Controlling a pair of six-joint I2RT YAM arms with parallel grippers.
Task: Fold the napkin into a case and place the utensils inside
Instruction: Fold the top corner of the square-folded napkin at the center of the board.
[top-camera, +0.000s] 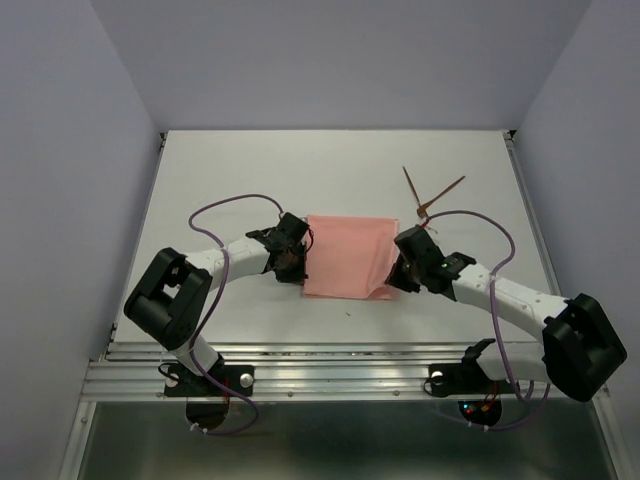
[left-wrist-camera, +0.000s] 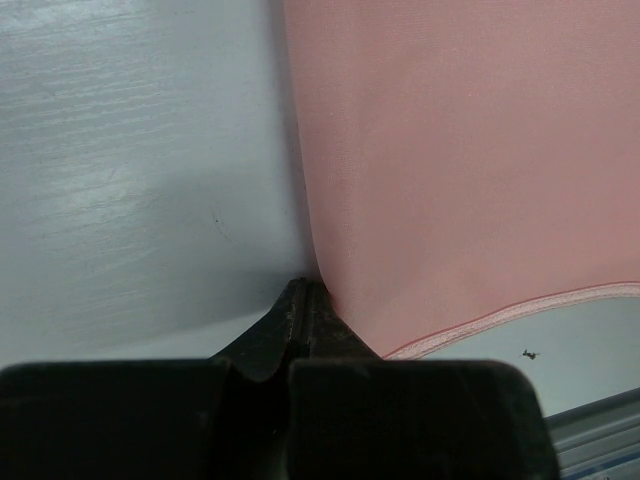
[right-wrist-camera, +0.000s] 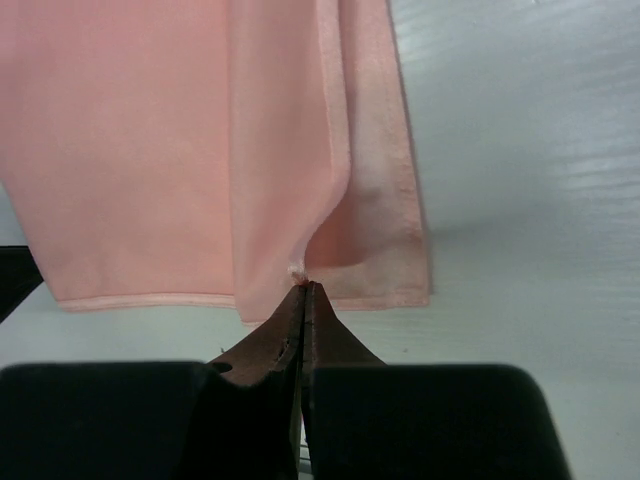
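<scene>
Left claw (left-wrist-camera: 305, 292) and right claw (right-wrist-camera: 304, 292) pinch napkin (top-camera: 345, 255); utensils (top-camera: 431, 196) crossed beyond.

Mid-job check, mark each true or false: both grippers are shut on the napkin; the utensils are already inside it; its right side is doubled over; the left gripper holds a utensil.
1. Both shut on the napkin: true. The left gripper pinches its left edge, the right gripper its right.
2. Utensils inside: false. They lie on the table past its far right corner, apart from it.
3. Right side doubled over: true.
4. Left gripper holds a utensil: false. It holds only napkin.
</scene>
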